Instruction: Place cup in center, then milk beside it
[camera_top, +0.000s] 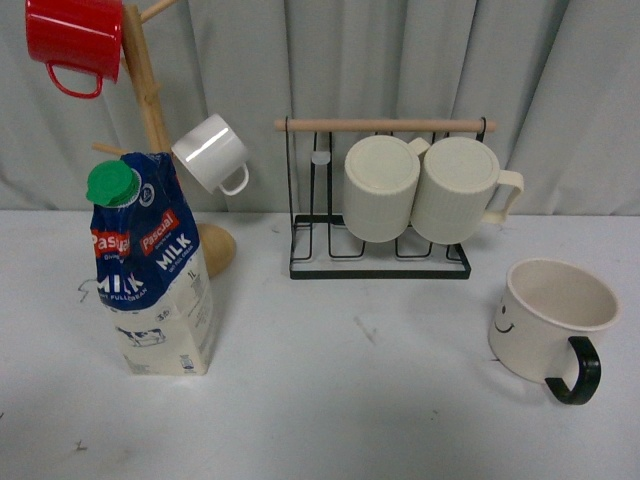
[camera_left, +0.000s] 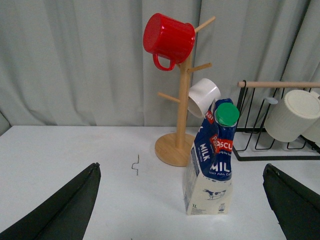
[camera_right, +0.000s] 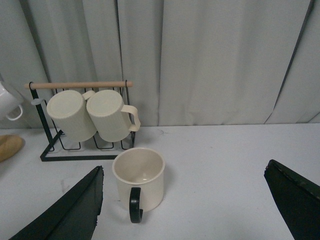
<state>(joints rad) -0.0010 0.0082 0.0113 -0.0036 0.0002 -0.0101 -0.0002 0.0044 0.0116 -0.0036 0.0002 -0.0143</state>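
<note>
Hovering with jaws spread wide and empty, the left end effector (camera_left: 181, 167) faces the milk (camera_top: 150, 270) on the left of the desk (camera_top: 350, 400). The right end effector (camera_right: 185, 167) faces the cup (camera_top: 550, 320) on the right, so each arm seems lined up for its own item. Bare desk between them leaves room for both, though the mug tree (camera_top: 145, 90) stands just behind the milk and the wire rack (camera_top: 380, 265) further back.

Red mug (camera_top: 75, 40) is clipped by the front view's top edge, mug tree base (camera_top: 218, 250) sits partly hidden behind milk (camera_top: 152, 285), small white mug (camera_right: 7, 103) is cut off by the right wrist view's edge, and the milk's fine print is unreadable.
</note>
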